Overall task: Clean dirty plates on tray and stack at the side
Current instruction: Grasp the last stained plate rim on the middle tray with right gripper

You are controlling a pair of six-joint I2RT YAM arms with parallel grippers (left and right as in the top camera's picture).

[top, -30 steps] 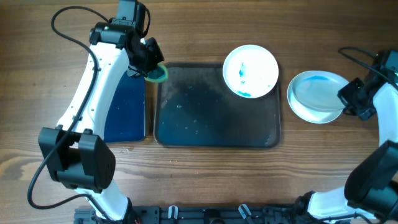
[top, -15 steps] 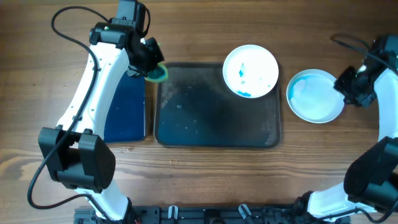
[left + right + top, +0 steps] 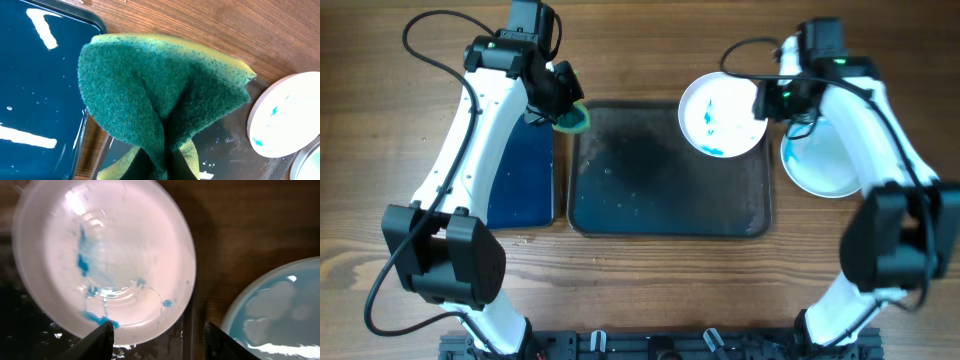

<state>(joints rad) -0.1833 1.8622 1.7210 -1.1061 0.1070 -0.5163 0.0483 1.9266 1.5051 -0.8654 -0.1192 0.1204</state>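
The right gripper (image 3: 161, 342) hangs at the right edge of a smeared plate (image 3: 105, 255). Its 2 fingers (image 3: 100, 339) stand well apart and hold nothing. The plate's rim passes between them, and I cannot tell whether either finger touches it. That plate is white with blue streaks near its middle and blue blobs along its near side. It sits in the far right corner of the tray (image 3: 660, 215), whose dark floor shows wet specks and is otherwise bare.

Just right of the tray, on the wooden table (image 3: 650, 290), lies the side plate (image 3: 820, 165). It is partly under the right arm and has a pale blue film with whitish blotches. I cannot tell whether more than 1 plate lies there.

Across the table, the left gripper (image 3: 568, 112) is clamped on a sponge (image 3: 160, 95), green on 1 face and yellow on the other. The sponge is pinched into a fold that hides the fingertips. It hangs over the far left corner of the tray, right beside the narrow blue tray (image 3: 35, 90), which is glossy and wet.
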